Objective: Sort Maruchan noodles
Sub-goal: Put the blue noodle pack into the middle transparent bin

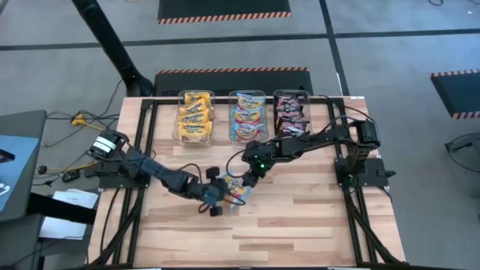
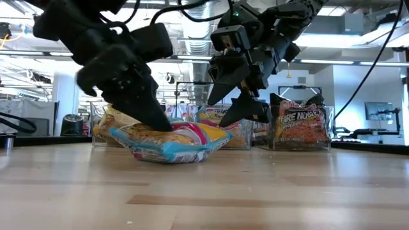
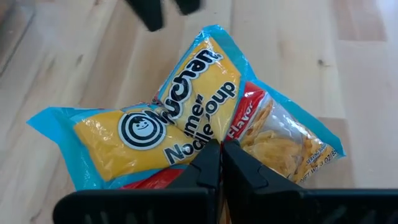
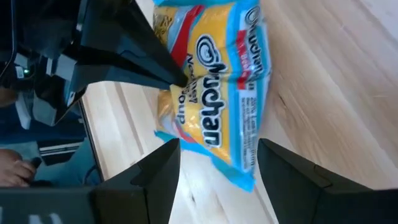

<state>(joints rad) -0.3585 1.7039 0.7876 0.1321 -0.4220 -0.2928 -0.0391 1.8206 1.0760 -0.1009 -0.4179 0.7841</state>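
Observation:
A light blue and yellow Maruchan packet is held just above the table near its middle, its ends bowed up in the low view. My left gripper comes from the table's left and is shut on it. My right gripper is open just above the packet's far end. In the right wrist view its fingers stand on either side of that end without touching it. My left gripper has its shut fingertips on the packet's top face near its middle, where the wrapper creases and the two halves bend up. The fingers slant down from the table's left. The packet's underside is a little clear of the table.
Three clear bins stand along the table's far edge: one with yellow-orange packets, one with light blue packets, one with black-red packets. Bare wood lies toward the near edge. A black frame runs round the table.

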